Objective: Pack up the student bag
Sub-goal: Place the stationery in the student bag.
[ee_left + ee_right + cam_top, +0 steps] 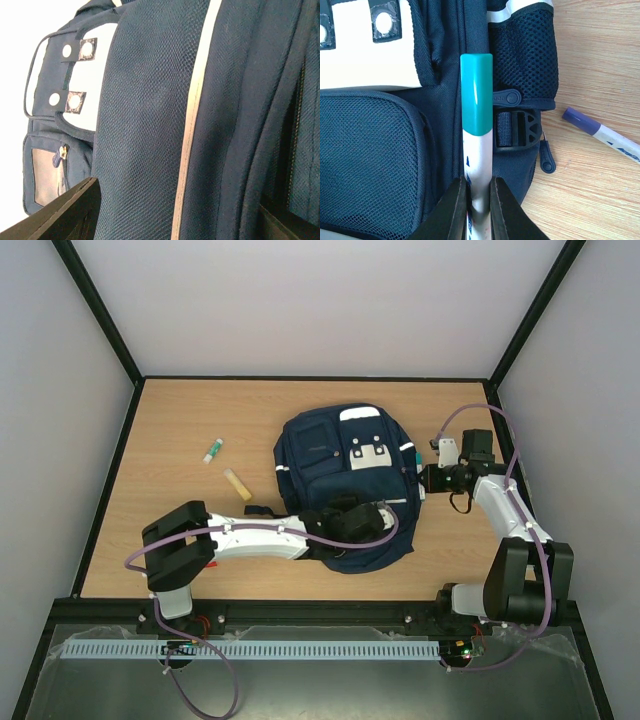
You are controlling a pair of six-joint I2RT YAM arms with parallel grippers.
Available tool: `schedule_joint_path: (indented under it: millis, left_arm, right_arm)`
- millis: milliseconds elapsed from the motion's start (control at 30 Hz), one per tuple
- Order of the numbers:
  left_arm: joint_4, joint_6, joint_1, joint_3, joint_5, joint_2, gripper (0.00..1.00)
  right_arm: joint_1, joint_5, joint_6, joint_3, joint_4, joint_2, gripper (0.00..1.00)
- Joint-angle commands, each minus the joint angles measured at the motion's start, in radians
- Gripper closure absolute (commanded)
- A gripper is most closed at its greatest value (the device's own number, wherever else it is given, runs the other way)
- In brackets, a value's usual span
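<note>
The student bag [345, 485], navy with white stripes and a white-grey patch, lies flat in the middle of the table. My left gripper [352, 522] sits on its near end. In the left wrist view the jaws [178, 195] stand wide, with a thick fold of blue mesh fabric [145, 150] filling the gap between them. At the bag's right side, my right gripper [432, 478] is shut on a white marker with a teal cap [476, 100]. The marker points over the bag beside the side mesh pocket [525, 60].
A purple-capped marker [600, 131] lies on the wood just right of the bag. Left of the bag lie a small green-capped tube [213, 449] and a yellowish stick [237, 484]. Black frame rails border the table.
</note>
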State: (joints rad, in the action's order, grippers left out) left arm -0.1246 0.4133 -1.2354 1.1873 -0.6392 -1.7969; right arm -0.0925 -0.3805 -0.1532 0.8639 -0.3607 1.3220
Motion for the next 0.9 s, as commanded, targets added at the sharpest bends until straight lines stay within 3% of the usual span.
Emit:
schedule_joint_path:
  millis: [0,133,267,367,533,700,867]
  left_arm:
    - [0.037,0.041,0.014,-0.031,-0.076,-0.001,0.32]
    - [0.047,0.054,0.016,-0.021,-0.088,0.003,0.49]
    - [0.109,0.108,0.019,-0.012,-0.116,0.045,0.76]
    - [0.133,0.126,0.034,0.005,-0.122,0.083,0.87]
    - [0.149,0.054,0.113,0.021,-0.051,0.134,0.97]
    - [0.137,-0.07,0.216,0.047,0.159,0.178,0.98]
    - [0.103,-0.208,0.293,0.074,0.329,0.189,0.98]
  right_arm:
    - [-0.006,-0.018,-0.009,-0.016,-0.002,0.009,0.99]
    - [-0.006,-0.024,-0.007,-0.017,-0.004,0.007,0.99]
    - [-0.006,-0.042,-0.007,-0.002,-0.014,-0.007,0.99]
    - [-0.006,-0.057,-0.021,0.038,-0.061,-0.037,0.99]
    - [-0.002,-0.087,-0.104,0.114,-0.152,-0.169,0.99]
    - [0.019,-0.038,-0.194,0.134,-0.255,-0.284,0.99]
    - [0.175,0.086,-0.266,0.099,-0.3,-0.358,0.99]
